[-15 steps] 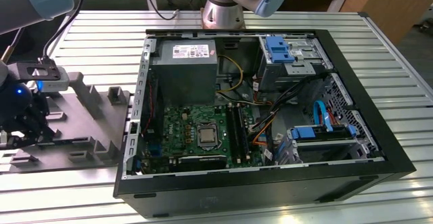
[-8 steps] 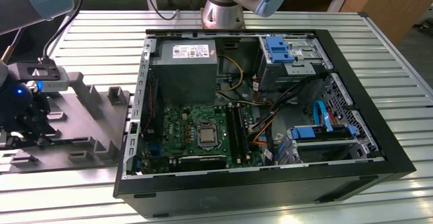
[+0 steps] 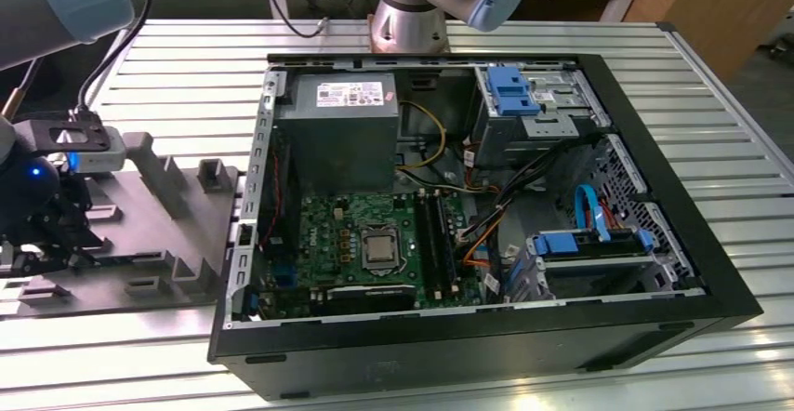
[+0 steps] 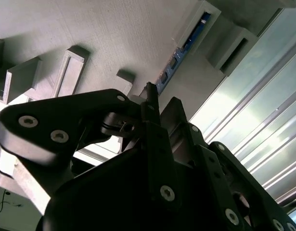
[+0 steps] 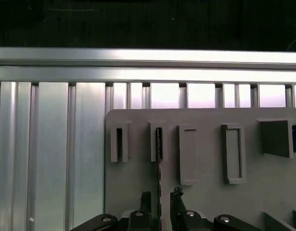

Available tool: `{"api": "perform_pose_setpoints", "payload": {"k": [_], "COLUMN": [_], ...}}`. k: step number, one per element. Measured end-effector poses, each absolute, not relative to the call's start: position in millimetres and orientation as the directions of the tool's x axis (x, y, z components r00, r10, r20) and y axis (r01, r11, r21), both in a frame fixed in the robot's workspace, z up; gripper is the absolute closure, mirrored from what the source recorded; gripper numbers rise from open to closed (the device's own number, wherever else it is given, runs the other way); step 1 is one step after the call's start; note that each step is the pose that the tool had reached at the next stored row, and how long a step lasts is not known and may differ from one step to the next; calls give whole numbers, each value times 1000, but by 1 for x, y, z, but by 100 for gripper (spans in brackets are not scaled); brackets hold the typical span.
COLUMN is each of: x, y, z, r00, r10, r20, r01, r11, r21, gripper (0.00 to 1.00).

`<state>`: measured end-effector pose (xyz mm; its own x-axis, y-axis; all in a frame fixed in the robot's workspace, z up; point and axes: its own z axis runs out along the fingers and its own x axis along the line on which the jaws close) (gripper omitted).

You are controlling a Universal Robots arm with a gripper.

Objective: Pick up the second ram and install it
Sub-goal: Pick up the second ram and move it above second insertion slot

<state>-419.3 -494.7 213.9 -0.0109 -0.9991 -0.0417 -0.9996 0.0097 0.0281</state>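
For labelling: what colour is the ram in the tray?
The ram is blue, clearest in the second wrist view.

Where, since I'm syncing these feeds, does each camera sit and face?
Exterior view: off the arm, high, looking down on the open computer case and grey tray; arm and hand show.
First wrist view: on the wrist, looking past the hand onto the tray and second ram.
Second wrist view: on the wrist, slanted close behind the hand.
Both wrist views share hand, second ram, tray.
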Motion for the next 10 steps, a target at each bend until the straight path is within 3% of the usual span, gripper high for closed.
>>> {"api": "perform_pose_setpoints", "payload": {"k": [10], "x": [-423], "y": [-495], "z": [205], "r00": [-11], "r10": [-999], "r20": [-43], "r01": [-1000], "r11": [10], "r21": [28], "gripper": [70]}}
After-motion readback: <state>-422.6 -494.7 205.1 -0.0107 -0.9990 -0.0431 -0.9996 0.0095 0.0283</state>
